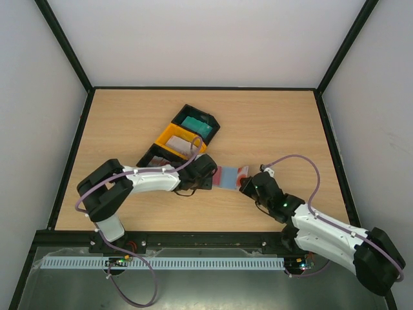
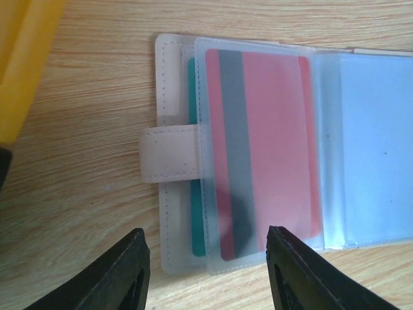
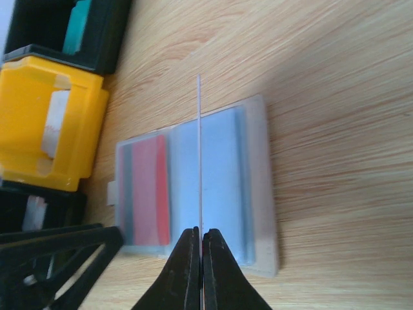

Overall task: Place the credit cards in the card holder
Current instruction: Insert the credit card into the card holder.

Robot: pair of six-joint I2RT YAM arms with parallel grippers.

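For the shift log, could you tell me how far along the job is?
Done: a red card and a teal card sit in the card holder. In hand: right gripper pinches a clear sleeve upright; left gripper is open. Left: teal cards in the black tray, pale cards in the yellow tray.

The top camera is looking down from above and behind the arm bases, taking in the whole worktop [image 1: 271, 123] from well back. The left wrist camera is facing steeply down past the left tool [image 2: 206, 261], very near the card holder [image 2: 171, 129]. The right wrist camera is looking along the right tool [image 3: 200, 242] from the near right, slightly farther off. All three are sharing the card holder and part of the yellow tray [image 3: 55, 123].
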